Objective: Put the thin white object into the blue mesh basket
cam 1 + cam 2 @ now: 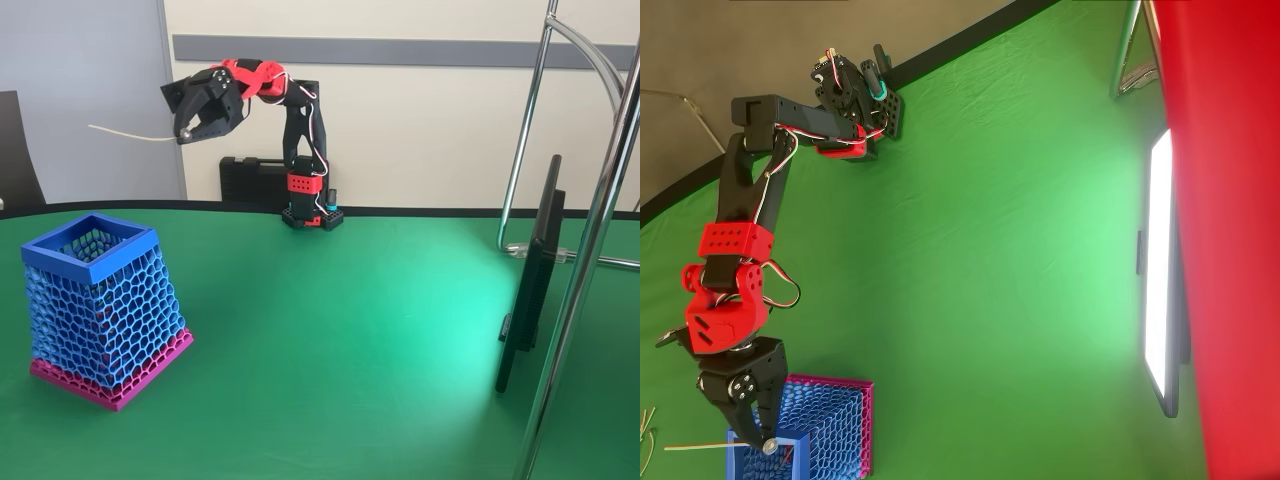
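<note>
Green table (pixel 350 330), thin white object (pixel 130 135) clamped between jaws

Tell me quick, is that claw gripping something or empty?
Gripper: closed on the thin white stick, held up in the air above the table.

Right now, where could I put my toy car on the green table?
The wide green table between the blue mesh basket and the black screen is bare. So is the strip before the arm's base. The end effector holds the thin white object.
</note>
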Robot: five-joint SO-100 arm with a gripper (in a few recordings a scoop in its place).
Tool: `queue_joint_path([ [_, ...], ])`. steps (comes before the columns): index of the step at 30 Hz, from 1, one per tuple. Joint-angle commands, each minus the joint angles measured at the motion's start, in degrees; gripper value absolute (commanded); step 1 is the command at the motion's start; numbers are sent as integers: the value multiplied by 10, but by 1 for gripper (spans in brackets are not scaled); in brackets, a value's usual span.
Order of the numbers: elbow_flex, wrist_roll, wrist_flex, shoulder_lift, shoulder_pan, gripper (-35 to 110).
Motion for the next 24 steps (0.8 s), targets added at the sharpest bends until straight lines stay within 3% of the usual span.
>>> queue_joint_path([
  [1, -69, 43, 21, -26, 6, 7],
  [10, -241, 121, 147, -142, -5, 8],
  [16, -318, 192, 177, -190, -7, 10],
  [24, -298, 207, 50, -221, 13, 10],
])
